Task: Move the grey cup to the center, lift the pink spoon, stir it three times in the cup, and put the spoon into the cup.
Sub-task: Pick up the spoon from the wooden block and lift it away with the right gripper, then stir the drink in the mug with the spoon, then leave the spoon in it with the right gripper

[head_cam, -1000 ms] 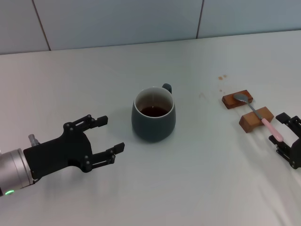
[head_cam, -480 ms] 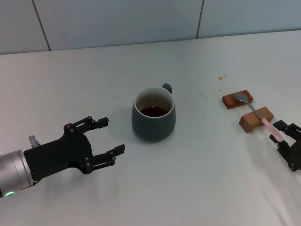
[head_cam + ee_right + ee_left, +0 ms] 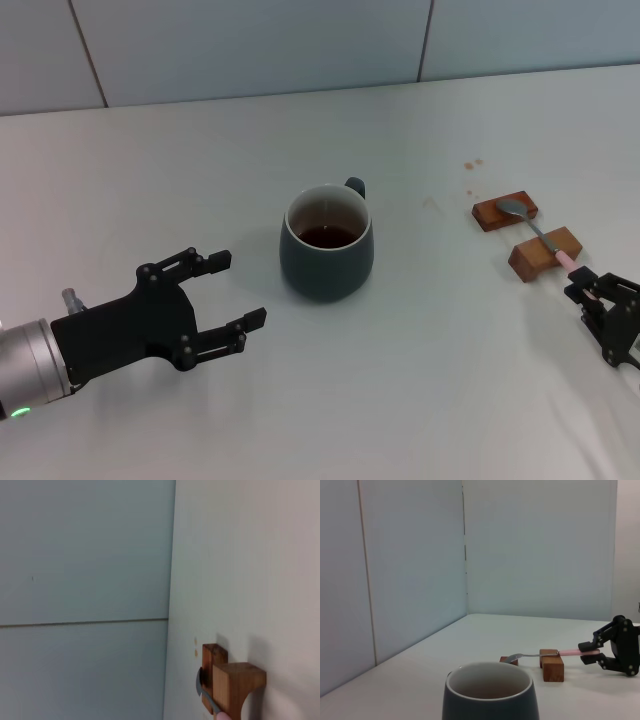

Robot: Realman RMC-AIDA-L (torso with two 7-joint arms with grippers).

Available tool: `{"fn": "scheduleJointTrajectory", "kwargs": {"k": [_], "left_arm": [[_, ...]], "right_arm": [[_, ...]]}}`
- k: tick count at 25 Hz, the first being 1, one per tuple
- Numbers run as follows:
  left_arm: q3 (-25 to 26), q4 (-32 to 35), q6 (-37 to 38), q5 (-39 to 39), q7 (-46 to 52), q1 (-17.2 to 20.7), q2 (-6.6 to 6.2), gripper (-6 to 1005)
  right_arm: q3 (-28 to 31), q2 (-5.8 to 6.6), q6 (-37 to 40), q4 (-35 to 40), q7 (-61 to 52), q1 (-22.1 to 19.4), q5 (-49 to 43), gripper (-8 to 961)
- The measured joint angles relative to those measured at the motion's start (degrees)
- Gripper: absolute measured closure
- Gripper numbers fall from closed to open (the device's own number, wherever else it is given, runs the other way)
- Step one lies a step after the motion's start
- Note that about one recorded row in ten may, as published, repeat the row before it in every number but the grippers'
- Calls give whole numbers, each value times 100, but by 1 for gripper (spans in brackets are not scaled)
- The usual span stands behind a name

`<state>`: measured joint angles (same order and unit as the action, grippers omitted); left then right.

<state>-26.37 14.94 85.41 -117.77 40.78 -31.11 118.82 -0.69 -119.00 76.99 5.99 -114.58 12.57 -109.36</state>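
Observation:
The grey cup (image 3: 326, 246) stands mid-table with dark liquid inside; the left wrist view shows it close up (image 3: 490, 696). My left gripper (image 3: 240, 287) is open, just left of the cup and apart from it. The pink spoon (image 3: 548, 245) lies across two wooden blocks at the right, its silver bowl on the far block. My right gripper (image 3: 586, 288) has its fingers closing around the near end of the pink handle. The left wrist view shows that right gripper (image 3: 589, 652) closing around the spoon's handle (image 3: 568, 652). The spoon still rests on the blocks.
Two brown wooden blocks (image 3: 505, 211) (image 3: 544, 254) carry the spoon; the right wrist view shows them close by (image 3: 235, 687). Small brown stains (image 3: 471, 163) mark the table behind them. A tiled wall (image 3: 300, 40) runs along the table's far edge.
My right gripper has moved in along the spoon's handle and its fingers have narrowed from wide apart to about half open around the pink end. The left arm and the cup have stayed still.

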Motion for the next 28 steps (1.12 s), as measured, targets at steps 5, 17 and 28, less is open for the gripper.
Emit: {"fn": "scheduleJointTrajectory", "kwargs": {"k": [5,17,28], "left_arm": [[0,12,6,0,-5,4,-3,201],[-51,62,12,0,9,-5,-9,201],[-53,61,-31,17,27,-25,0,202]], "right_arm": [[-53,-4,43,5,137,-14,2,756],[875,-22,1433,814,1287,-217,71,829],[-489,-55,2707,5645,198,390,-102,830]]}}
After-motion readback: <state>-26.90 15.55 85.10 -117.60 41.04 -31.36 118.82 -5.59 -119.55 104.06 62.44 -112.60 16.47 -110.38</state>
